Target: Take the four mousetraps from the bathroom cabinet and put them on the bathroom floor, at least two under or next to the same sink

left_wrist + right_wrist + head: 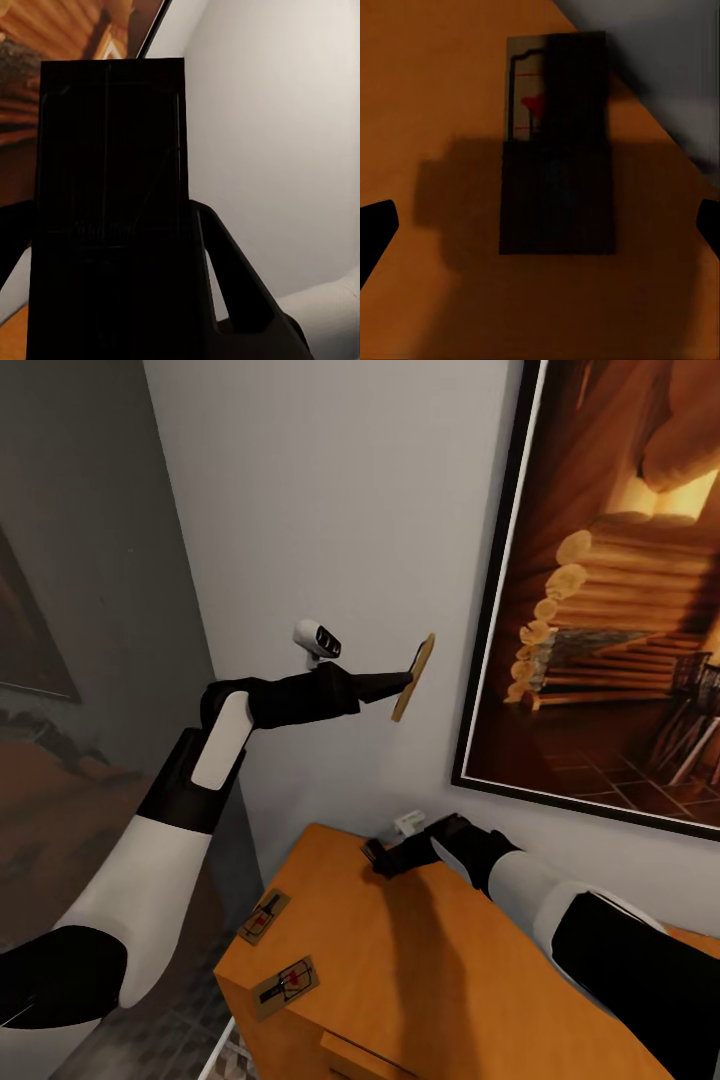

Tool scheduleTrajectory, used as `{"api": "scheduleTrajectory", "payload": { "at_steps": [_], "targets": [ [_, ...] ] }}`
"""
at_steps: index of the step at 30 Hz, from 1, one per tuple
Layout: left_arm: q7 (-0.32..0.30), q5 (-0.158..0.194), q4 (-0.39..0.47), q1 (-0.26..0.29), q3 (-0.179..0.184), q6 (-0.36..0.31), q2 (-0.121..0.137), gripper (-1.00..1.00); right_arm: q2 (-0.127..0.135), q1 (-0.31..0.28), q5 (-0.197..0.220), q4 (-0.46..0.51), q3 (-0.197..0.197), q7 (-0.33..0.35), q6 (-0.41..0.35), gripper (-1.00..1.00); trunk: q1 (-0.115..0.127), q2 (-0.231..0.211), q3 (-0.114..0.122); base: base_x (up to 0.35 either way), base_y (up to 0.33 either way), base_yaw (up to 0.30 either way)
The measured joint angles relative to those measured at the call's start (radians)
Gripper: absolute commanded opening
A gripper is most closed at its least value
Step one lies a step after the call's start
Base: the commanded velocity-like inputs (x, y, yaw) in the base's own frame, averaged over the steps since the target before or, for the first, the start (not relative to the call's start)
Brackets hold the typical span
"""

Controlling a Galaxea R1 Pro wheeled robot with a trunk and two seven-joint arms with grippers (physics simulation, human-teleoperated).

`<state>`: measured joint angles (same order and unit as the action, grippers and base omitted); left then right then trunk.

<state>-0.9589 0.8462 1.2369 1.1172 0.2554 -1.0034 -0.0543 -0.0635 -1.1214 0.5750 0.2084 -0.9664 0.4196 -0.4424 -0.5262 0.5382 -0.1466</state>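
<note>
My left gripper point(405, 681) is shut on one mousetrap point(413, 678), held on edge in the air close to the white wall; in the left wrist view that mousetrap point(112, 202) is a dark slab between the fingers point(229, 281). Two more mousetraps point(264, 916) point(285, 987) lie flat near the left edge of the orange-brown cabinet point(430, 980). At the cabinet's back corner my right gripper point(385, 857) hovers open over another mousetrap point(556, 135) lying on the top, its fingertips point(375, 232) spread wide on either side.
A large framed painting point(620, 580) of a log cabin hangs on the wall at the right. A small white object point(408, 821) sits at the cabinet's back corner. Dark floor point(180, 1040) shows below the cabinet's left edge.
</note>
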Motion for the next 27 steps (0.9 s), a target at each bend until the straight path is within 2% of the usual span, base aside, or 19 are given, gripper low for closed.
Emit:
{"api": "scheduleTrajectory", "payload": {
  "at_steps": [9, 12, 16, 21, 27],
  "targets": [
    [0.000, 0.000, 0.000, 0.000, 0.001, 0.000, -0.001, -1.00, -0.001, 0.004, 0.001, -0.031, 0.001, -0.020, 0.029, 1.00, 0.000, 0.000, 0.000, 0.000, 0.000, 0.000],
    [0.000, 0.000, 0.000, 0.000, 0.013, 0.000, -0.001, -1.00, -0.001, 0.004, 0.001, -0.036, 0.001, -0.021, 0.038, 1.00, 0.000, 0.000, 0.000, 0.000, 0.000, 0.000],
    [0.002, 0.000, 0.001, 0.000, 0.030, 0.000, -0.001, -1.00, -0.004, 0.005, 0.000, -0.065, 0.000, -0.022, 0.071, 1.00, 0.000, 0.000, 0.000, 0.000, 0.000, 0.000],
    [0.002, 0.000, 0.000, 0.000, 0.035, 0.000, -0.001, -1.00, -0.008, 0.010, -0.003, -0.133, 0.002, -0.022, 0.130, 1.00, 0.000, 0.000, 0.000, 0.000, 0.000, 0.000],
    [0.002, 0.000, 0.000, 0.000, 0.036, 0.000, -0.002, -1.00, -0.009, 0.011, -0.004, -0.153, 0.004, -0.023, 0.154, 1.00, 0.000, 0.000, 0.000, 0.000, 0.000, 0.000]
  ]
}}
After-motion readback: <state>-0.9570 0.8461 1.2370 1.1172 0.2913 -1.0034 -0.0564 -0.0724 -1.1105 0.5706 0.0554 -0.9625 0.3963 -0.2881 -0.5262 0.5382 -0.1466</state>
